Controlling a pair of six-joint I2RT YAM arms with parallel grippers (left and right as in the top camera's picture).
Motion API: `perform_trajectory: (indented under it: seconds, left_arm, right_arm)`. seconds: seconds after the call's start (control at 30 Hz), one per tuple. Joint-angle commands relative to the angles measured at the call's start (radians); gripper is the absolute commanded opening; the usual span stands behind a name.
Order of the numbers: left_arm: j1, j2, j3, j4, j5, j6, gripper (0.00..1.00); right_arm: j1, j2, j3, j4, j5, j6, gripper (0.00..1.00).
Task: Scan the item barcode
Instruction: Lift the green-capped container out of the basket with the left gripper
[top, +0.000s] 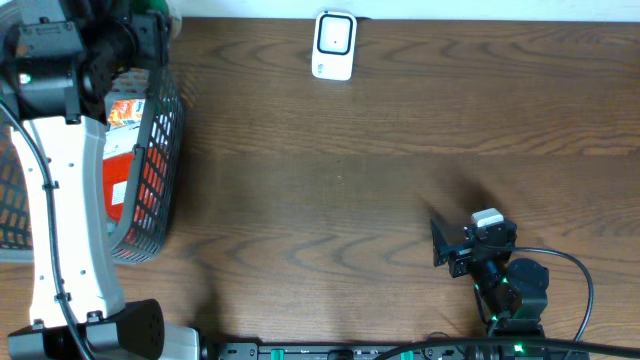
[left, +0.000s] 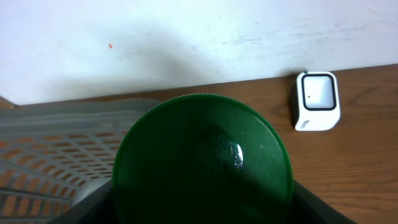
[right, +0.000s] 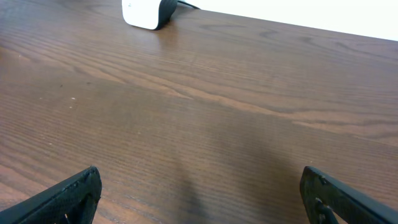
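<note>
overhead: left arm (top: 62, 200) reaches over the basket (top: 165, 150), and its end is too crowded by the arm to read from here; scanner (top: 334, 45) stands well off to that end's right, on the table (top: 330, 170); right gripper (top: 437, 243) sits low over bare wood, nothing near it

left wrist: left gripper (left: 200, 216) is clamped on a green item (left: 202, 158), fingers (left: 87, 208) showing at either side of its round face, which fills the space between them; we judge it held and lifted clear of the basket, whose rim is below and to the gripper's left; scanner is ahead and to the right, well apart from the item; no barcode shows on the face toward us

right wrist: jaws spread wide, empty; scanner far ahead, toward the left; only wood grain between the fingers

progress, our read: pick looks done, scan not yet; left to do: carry the item across to the scanner's window and turn its barcode side toward it; we can't tell where the barcode is
</note>
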Motion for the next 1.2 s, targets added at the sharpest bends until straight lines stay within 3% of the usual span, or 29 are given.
perform_trajectory:
  seconds: [0.0,0.97,1.17]
  left_arm:
    - [-0.018,-0.034,-0.002,0.008,0.016,-0.010,0.27]
    - [-0.123,0.017,-0.004,-0.062,0.011,0.014,0.20]
    - [-0.125,0.017,-0.003,-0.005,-0.067,0.027,0.20]
  right_arm:
    - [0.007,-0.004,-0.002,-0.003,-0.001,0.014,0.99]
    - [0.007,-0.004,-0.002,0.000,-0.001,0.014,0.99]
    - [0.007,-0.004,-0.002,0.000,-0.001,0.014,0.99]
